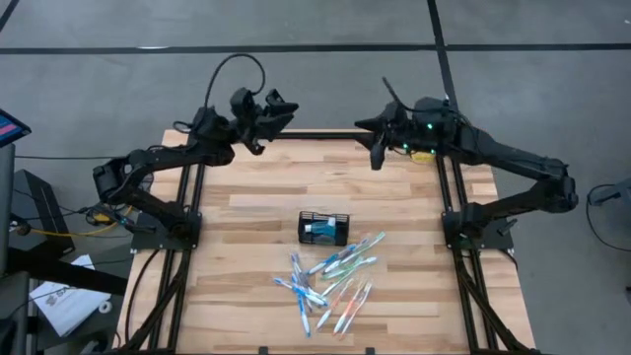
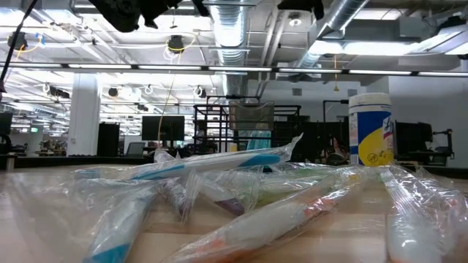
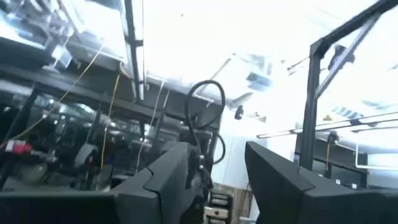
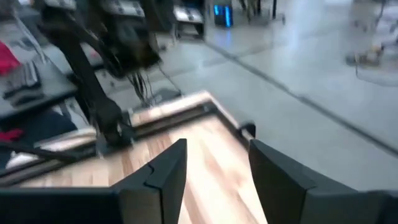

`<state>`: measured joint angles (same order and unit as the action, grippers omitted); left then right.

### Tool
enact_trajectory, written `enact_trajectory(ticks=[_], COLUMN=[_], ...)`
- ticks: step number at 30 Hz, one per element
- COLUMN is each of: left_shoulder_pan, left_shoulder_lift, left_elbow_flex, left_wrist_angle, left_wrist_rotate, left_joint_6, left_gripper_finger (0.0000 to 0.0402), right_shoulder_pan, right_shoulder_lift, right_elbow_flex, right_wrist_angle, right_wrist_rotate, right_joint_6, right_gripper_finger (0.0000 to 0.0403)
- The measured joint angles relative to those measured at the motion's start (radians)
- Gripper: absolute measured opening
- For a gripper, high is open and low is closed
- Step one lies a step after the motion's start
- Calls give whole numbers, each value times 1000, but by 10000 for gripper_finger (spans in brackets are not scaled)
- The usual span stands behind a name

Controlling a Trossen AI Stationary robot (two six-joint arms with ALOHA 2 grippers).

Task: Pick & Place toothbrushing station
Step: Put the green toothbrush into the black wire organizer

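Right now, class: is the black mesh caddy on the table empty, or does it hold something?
Not empty. In the high view the black mesh caddy shows something teal inside; what it is cannot be told. The wrapped toothbrushes lie outside on the table.

Grey floor [image 1: 315, 25], seemingly concrete

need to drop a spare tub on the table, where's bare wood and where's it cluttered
Bare wood runs across the table's far half, between the two raised grippers and the black mesh caddy. The left strip beside the caddy is free too. The near middle is crowded with wrapped toothbrushes, just below the caddy.
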<state>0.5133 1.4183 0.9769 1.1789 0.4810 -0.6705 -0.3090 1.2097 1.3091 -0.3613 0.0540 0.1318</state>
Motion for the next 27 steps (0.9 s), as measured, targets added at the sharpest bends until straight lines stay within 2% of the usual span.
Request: enact_trajectory(ticks=[2,5,18,20,23,27], left_shoulder_pan=[-11,-18,-13,-2,-2,-15], left_shoulder_lift=[-22,-48,-180,-201,-238,-265], left_elbow_flex=[1,1,1,1,1,1], left_wrist_angle=[-4,-15,-48,-165,-491,-918], left_wrist_rotate=[1,17,82,126,161,75], left_joint_6=[7,7,-69,-41,113,364], left_gripper_finger=[155,155,172,170,166,159], right_shoulder_pan=[-9,-16,10,18,28,36], right_shoulder_lift=[8,3,11,13,13,14], right_elbow_flex=[35,63,63,64,62,61], right_wrist_angle=[-76,-96,-159,-227,-394,-573], right_wrist_rotate=[1,0,-4,-8,-9,-66], right_joint_6=[25,60,167,183,164,179], right_gripper_finger=[156,151,156,155,157,164])
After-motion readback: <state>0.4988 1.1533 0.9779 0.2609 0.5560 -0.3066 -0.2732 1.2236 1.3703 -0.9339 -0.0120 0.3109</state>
